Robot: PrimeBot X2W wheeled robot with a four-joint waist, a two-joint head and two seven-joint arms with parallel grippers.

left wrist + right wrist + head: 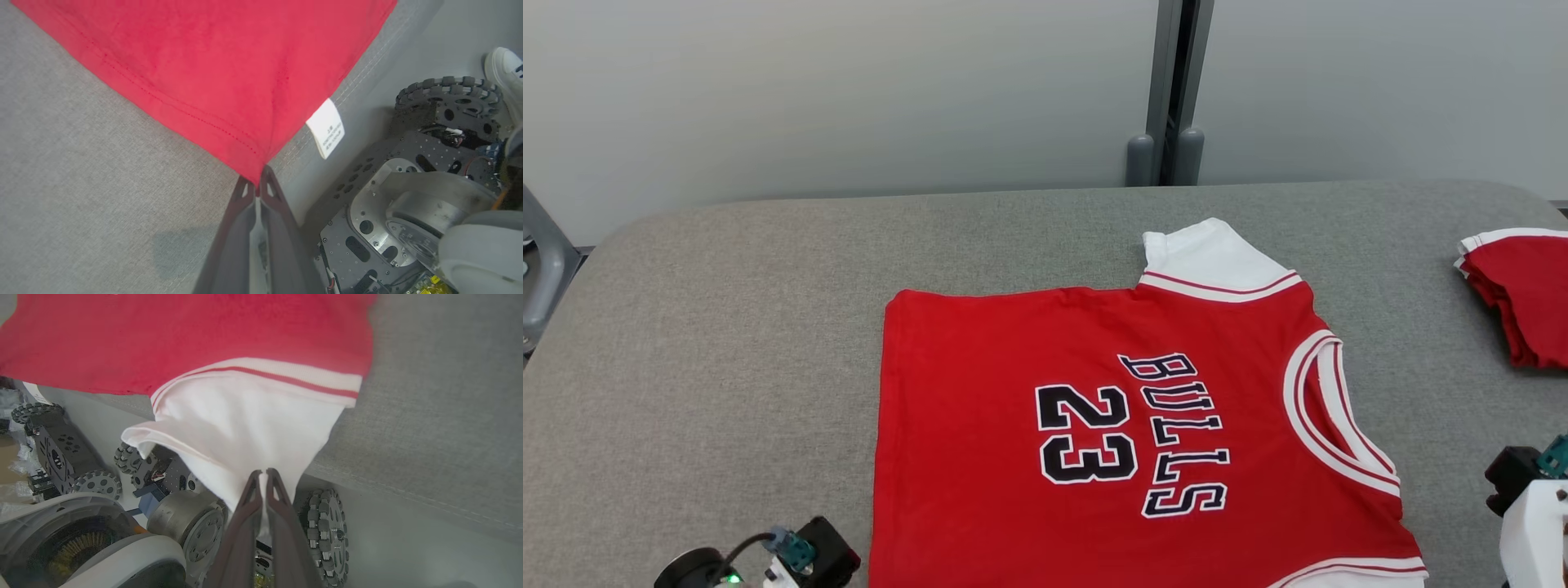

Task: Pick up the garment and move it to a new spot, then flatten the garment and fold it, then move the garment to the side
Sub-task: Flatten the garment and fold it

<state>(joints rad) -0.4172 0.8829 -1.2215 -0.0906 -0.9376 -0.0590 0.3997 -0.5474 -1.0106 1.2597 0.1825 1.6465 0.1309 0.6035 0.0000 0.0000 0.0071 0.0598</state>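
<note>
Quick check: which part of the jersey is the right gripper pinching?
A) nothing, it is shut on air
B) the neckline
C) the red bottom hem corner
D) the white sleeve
D: in the right wrist view, the right gripper is shut on the white sleeve of the jersey, whose cloth runs in between its fingertips.

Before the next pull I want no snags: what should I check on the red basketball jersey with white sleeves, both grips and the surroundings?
1. Left gripper shut on hem corner of the red basketball jersey: ok.
2. Right gripper shut on its white sleeve: ok.
3. Jersey front smooth on the grey fabric table: ok.
4. Near edge on the table: not ok, it overhangs.
5. Folded red garment pile apart from jersey: ok.
6. Floor free: not ok, white shoe beside the robot's black wheel.
</note>
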